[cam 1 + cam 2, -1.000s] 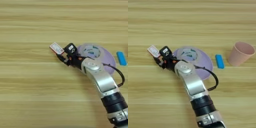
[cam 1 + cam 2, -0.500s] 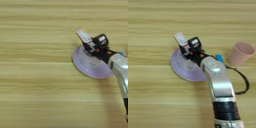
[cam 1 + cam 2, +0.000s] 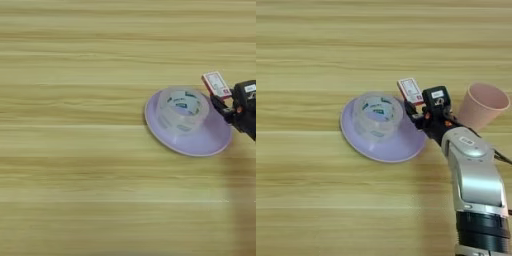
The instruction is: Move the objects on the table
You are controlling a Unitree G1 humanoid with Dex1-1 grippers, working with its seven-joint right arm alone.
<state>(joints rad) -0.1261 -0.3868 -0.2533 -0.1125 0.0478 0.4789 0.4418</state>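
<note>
The robot's right gripper point(image 3: 417, 111) clasps one small red-and-white box point(image 3: 410, 90), held just past the far right rim of one lavender plate point(image 3: 387, 146); one clear tape roll point(image 3: 377, 114) sits on that plate; one pink cup point(image 3: 481, 105) stands just right of the arm; the plate and cup rest on the light wooden table point(image 3: 306, 190).

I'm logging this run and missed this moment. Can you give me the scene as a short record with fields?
surface: light wooden table with long grain streaks
plate: round lavender plate, lying on the table
tape: clear tape roll with green-printed core, standing on the plate
box: small flat red-and-white box, held by the gripper at the plate's right rim
gripper: right gripper of two black fingers, shut on the box
cup: pink cup, on the table to the right of the gripper
blue bar: not visible
</note>
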